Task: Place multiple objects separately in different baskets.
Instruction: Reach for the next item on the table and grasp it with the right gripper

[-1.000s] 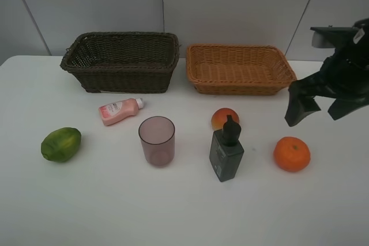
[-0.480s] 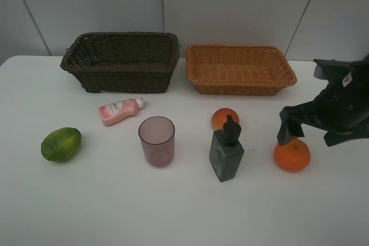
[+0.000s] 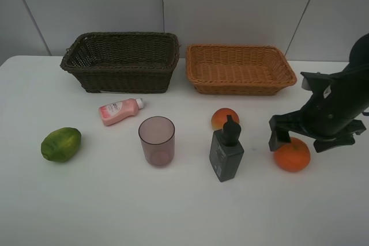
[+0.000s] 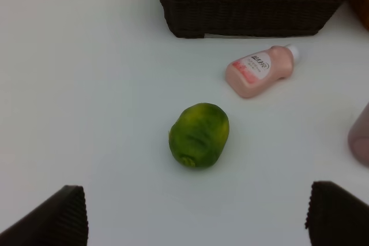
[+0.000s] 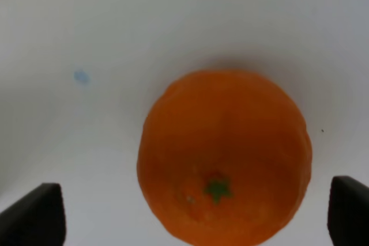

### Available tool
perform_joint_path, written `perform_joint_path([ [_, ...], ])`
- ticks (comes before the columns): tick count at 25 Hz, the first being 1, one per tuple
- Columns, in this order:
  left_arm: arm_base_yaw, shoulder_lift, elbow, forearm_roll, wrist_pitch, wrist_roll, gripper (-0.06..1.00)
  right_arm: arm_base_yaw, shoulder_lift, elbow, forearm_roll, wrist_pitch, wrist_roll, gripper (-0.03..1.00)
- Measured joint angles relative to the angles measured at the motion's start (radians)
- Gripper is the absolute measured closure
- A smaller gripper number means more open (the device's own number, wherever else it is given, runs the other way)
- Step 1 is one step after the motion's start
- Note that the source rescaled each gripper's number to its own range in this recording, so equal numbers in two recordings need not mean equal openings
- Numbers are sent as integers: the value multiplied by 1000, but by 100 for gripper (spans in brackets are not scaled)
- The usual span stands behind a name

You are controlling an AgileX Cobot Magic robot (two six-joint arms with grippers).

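An orange (image 3: pixel 292 155) lies at the table's right front. My right gripper (image 3: pixel 305 140) hangs low over it, open, one finger on each side of the orange (image 5: pixel 225 154); whether they touch it I cannot tell. A green oval fruit (image 3: pixel 60 144) lies at the left front. My left gripper (image 4: pixel 196 223), open and empty, is short of the green fruit (image 4: pixel 199 135); the exterior view does not show this gripper. Between them are a pink squeeze bottle (image 3: pixel 119 111) on its side, a mauve cup (image 3: pixel 156 140), a dark pump bottle (image 3: pixel 226 151) and a peach-like fruit (image 3: pixel 222 117).
Two empty wicker baskets stand side by side at the back of the white table: a dark brown one (image 3: pixel 121 61) on the left and a light tan one (image 3: pixel 239 68) on the right. A grey wall rises behind them.
My right arm has come down and leftward from beside the tan basket to just over the orange, its fingers now straddling it. Nothing else has moved.
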Motion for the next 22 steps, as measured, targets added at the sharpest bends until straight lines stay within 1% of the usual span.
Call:
perform_joint_path([
  [6, 0, 0, 0, 0, 0, 0, -4, 0, 66, 0, -1, -66, 0, -3],
  [18, 0, 0, 0, 0, 0, 0, -4, 0, 121, 0, -20, -92, 1, -3],
  [22, 0, 0, 0, 0, 0, 0, -4, 0, 147, -1, -20, -95, 1, 3],
])
